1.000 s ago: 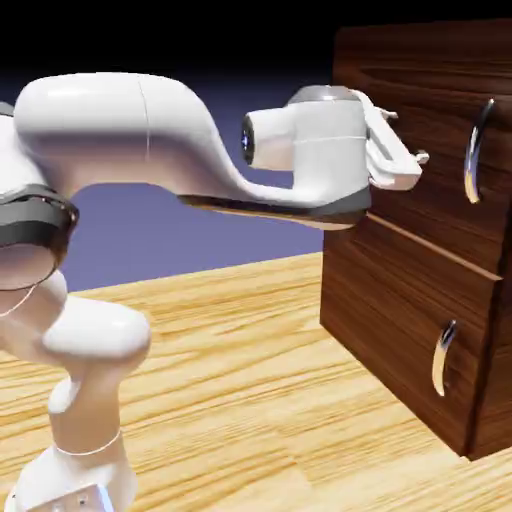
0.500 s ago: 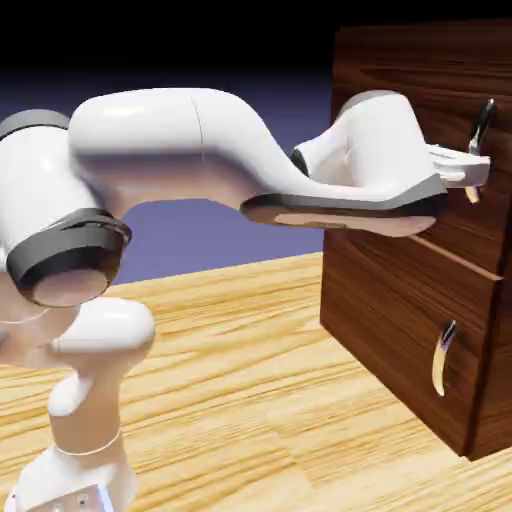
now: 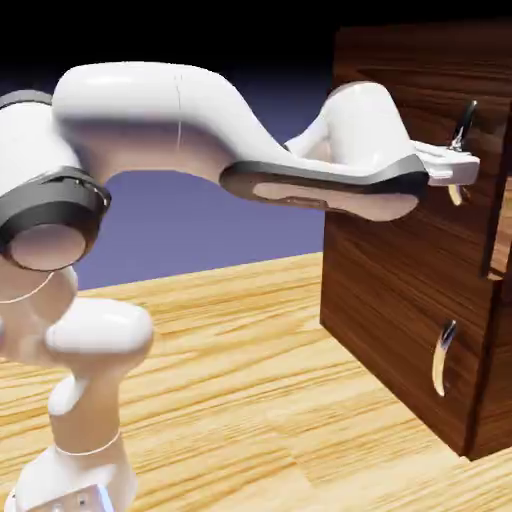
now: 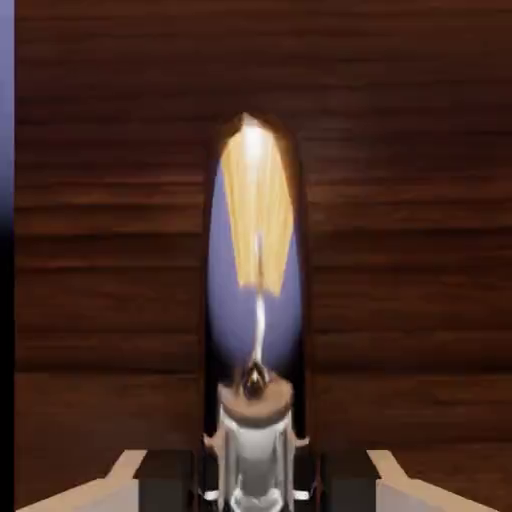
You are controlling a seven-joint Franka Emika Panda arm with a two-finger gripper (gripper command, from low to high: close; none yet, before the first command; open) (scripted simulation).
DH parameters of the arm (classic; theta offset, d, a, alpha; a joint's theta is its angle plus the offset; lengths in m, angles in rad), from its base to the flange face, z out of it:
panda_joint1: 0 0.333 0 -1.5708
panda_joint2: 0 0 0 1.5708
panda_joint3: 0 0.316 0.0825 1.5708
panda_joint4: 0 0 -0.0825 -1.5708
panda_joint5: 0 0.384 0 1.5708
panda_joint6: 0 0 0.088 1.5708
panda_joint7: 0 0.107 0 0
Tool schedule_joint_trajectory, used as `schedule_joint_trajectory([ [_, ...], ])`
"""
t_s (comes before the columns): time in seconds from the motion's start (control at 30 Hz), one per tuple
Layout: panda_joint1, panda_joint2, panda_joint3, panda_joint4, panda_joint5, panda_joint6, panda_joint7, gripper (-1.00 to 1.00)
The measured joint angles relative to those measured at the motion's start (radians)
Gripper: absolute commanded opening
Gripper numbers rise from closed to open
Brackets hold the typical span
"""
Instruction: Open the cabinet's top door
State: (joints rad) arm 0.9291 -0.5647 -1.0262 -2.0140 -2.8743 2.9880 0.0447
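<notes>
- The cabinet (image 3: 420, 300), dark walnut grain, stands at 3 o'clock in the exterior view on the pale wooden bench (image 3: 240, 380).
- The top door (image 3: 440, 90) carries a curved chrome handle (image 4: 255, 290), mirror-bright.
- The claw (image 3: 462, 165) is clamped tight on that handle.

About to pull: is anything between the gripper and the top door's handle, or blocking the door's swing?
Nothing visible. The gripper is shut on the handle of the top door, and the space before the cabinet looks open.
</notes>
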Motion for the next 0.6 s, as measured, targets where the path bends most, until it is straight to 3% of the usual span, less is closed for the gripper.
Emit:
schedule_joint_trajectory([
  [0.6,-0.652,-0.189,0.581,-0.427,0.512,-0.181,-0.319,-1.0],
])
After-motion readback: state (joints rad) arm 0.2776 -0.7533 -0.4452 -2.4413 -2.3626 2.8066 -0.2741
